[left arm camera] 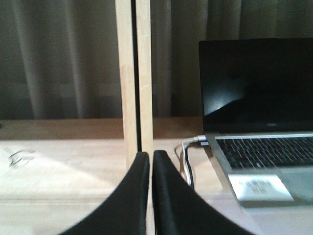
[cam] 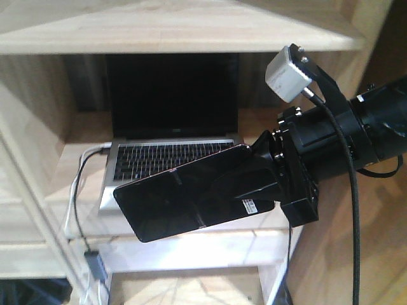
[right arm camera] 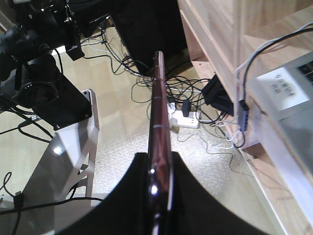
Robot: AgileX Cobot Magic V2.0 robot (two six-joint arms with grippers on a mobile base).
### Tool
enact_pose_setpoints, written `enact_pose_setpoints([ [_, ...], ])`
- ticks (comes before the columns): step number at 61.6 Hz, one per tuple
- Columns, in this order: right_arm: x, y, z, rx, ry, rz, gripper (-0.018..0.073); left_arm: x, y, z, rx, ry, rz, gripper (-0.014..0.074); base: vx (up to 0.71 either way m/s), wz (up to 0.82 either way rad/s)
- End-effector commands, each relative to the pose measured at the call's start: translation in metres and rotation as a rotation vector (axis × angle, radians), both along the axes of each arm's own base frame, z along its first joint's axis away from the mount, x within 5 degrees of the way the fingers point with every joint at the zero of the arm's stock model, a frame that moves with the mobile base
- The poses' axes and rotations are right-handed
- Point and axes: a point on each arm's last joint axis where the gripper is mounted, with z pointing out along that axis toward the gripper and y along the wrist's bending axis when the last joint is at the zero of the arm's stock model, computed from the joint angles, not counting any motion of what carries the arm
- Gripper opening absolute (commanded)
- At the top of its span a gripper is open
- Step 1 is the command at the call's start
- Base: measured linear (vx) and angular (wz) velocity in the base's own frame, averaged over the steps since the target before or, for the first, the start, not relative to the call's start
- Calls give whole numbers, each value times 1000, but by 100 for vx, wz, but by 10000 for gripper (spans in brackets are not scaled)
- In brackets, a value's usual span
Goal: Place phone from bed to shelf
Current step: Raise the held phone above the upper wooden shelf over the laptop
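Pale wooden shelf [cam: 191, 32] fills your front view, grey laptop [cam: 172, 127] on it. Your right gripper [right arm camera: 159, 169] pinches the phone [cam: 184, 197] at the laptop's 6 o'clock, seemingly off the plank; your left gripper [left arm camera: 150, 169] is pressed together.

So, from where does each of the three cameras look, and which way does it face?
Front view: from the robot's body, facing the shelf and the open laptop; the right gripper holds the phone before them.
Left wrist view: behind the shut left gripper, facing a shelf post, curtain and laptop.
Right wrist view: behind the right gripper, looking along the phone's edge down to the cabled floor.
Shared: all three show the laptop.
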Motion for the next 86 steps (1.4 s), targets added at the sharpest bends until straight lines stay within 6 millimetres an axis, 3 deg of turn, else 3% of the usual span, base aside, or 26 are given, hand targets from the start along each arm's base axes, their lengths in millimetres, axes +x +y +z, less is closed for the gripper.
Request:
enact_pose_setpoints([
  [1,-12,1,20,85,-10,44,-2,-2,0,15,-13,-106,-5,1,22,-1],
  [86,-12,1,20,85,-10,44,-2,-2,0,15,-13,-106,-5,1,8,1],
])
